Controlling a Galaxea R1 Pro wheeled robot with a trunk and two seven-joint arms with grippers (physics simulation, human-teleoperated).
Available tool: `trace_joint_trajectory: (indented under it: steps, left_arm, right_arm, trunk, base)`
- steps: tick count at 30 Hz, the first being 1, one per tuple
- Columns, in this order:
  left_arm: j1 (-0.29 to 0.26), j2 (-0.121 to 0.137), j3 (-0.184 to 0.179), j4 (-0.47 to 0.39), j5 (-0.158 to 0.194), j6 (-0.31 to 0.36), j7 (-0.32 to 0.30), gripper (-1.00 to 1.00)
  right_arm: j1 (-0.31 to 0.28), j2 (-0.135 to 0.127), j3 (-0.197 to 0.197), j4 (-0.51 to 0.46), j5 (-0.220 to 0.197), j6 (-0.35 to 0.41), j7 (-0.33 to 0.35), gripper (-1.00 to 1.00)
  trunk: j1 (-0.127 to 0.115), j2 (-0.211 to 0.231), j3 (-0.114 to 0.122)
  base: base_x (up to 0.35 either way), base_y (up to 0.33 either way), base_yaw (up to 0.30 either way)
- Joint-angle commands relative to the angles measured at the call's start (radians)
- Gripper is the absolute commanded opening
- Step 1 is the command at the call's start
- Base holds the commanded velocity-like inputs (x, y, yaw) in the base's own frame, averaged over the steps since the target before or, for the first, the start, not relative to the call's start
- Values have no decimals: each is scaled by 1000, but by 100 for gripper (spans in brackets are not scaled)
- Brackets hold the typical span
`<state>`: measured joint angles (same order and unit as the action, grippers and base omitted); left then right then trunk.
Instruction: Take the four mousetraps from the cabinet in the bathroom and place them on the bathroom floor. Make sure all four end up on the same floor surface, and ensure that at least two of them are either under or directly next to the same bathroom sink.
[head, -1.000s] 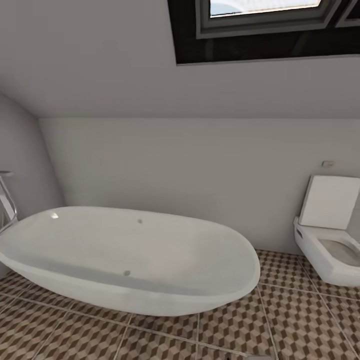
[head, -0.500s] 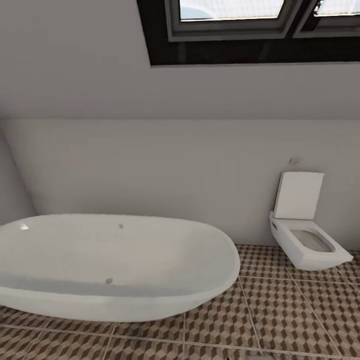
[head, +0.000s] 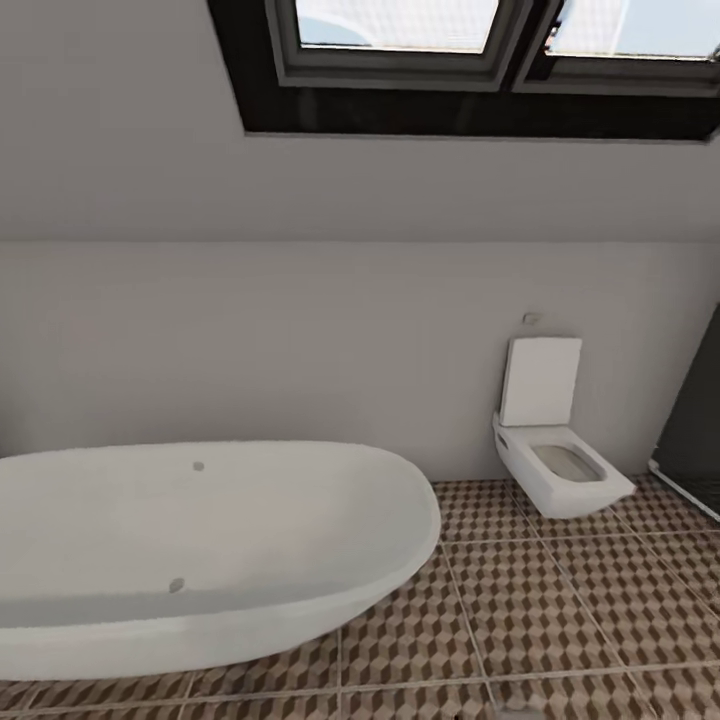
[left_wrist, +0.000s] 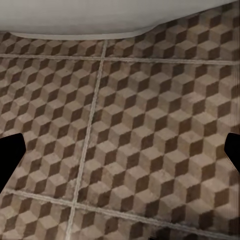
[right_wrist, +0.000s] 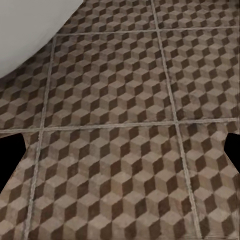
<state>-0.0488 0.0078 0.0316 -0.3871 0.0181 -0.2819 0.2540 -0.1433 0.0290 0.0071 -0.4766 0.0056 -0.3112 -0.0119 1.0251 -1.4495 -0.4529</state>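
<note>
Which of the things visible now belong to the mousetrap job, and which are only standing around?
Belong to the job:
- bathroom floor, patterned tiles
- left gripper, jaws open
- right gripper, jaws open

Only standing around:
- bathtub
- toilet
- window

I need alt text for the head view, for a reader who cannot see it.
A white oval bathtub stands on the cube-patterned bathroom floor, with a white wall-hung toilet, lid up, to its right. Above them, a dark-framed window sits in the pale sloping ceiling.
</note>
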Motion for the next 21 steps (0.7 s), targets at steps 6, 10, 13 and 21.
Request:
trace_joint_trajectory:
  steps: [6,10,13,21]
  left_arm:
    - [0,0,1,0,2,-3,1,100]
    - [0,0,1,0,2,-3,1,100]
    - [0,0,1,0,2,-3,1,100]
    - [0,0,1,0,2,-3,1,100]
  right_arm:
    - [-1,0,1,1,1,-3,-2,100]
    - [-1,0,1,1,1,-3,-2,100]
    - [-1,0,1,1,1,-3,-2,100]
    - [-1,0,1,1,1,-3,-2,100]
  trunk:
    - [0,-1,2]
    - [0,-1,4]
    - [0,-1,6]
    - [0,-1,7]
  base:
    - [0,0,-272]
    - [0,0,-272]
    - [0,0,-273]
    - [0,0,-284]
